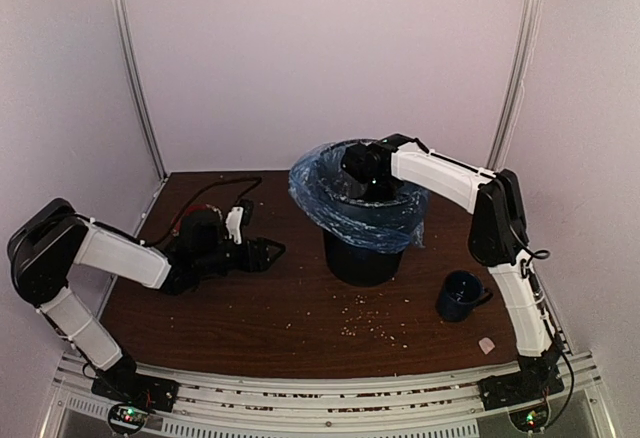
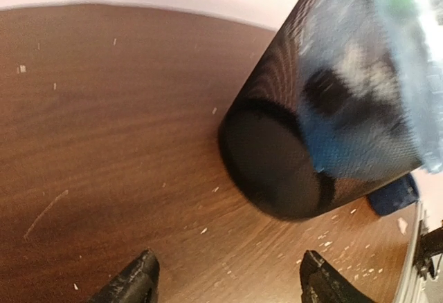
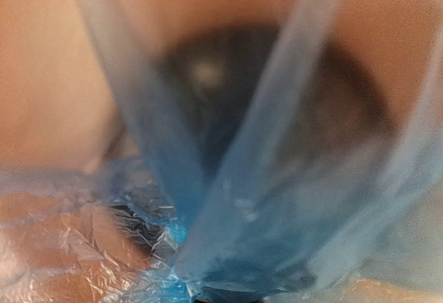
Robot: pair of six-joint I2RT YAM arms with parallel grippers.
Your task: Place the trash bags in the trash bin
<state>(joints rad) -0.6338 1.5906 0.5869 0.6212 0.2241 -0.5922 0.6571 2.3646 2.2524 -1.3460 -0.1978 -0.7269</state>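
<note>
Light-blue film of the trash bag (image 1: 352,220) lines the black wire-mesh trash bin (image 1: 360,260) standing mid-table (image 1: 250,308), with its edge folded out over the rim. Your right gripper (image 1: 365,178) reaches into the bin mouth from 3 o'clock, fingers pressed together on bunched film. Your left gripper (image 1: 262,253) sits low at the bin's 9 o'clock, fingers spread, apart from it. A dark blue mug (image 1: 462,295) stands at 4 o'clock.

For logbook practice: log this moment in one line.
left gripper open, empty | right gripper shut on trash bag | trash bin lined
</note>
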